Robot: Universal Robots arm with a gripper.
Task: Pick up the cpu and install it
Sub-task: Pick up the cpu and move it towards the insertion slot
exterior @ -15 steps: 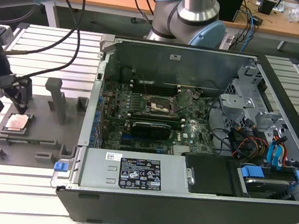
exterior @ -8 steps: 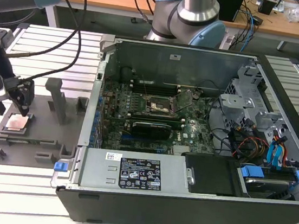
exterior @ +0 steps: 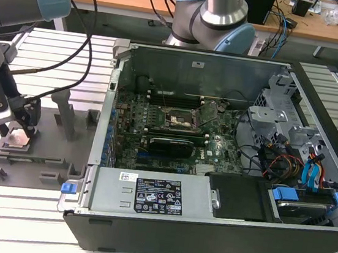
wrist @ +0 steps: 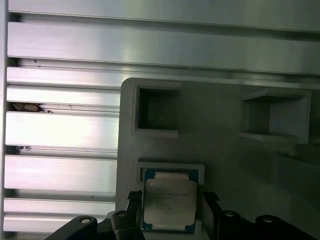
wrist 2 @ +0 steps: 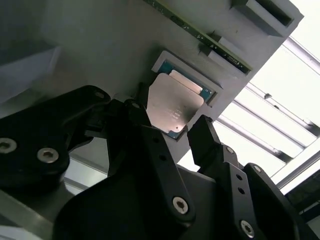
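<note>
Gripper [wrist: 170, 197] astride cpu [wrist: 169, 206] in tray [wrist: 225, 150], slim gap ea. edge

The fixture tray [exterior: 49, 149] lies on the worktop [exterior: 22, 213] at the exterior view's left, just beside the open computer case [exterior: 166, 197], which stands to the exterior view's right. The cpu [exterior: 17, 138] sits in a recess of the tray, on the side away from the case. The claw [exterior: 17, 134] hangs directly over it, with one finger on each side of the cpu and the fingers spread. Inside the case the motherboard [exterior: 157, 125] lies flat, with the socket [exterior: 181, 120] near its middle and a drive cage [exterior: 291, 135] toward the exterior view's right.
</note>
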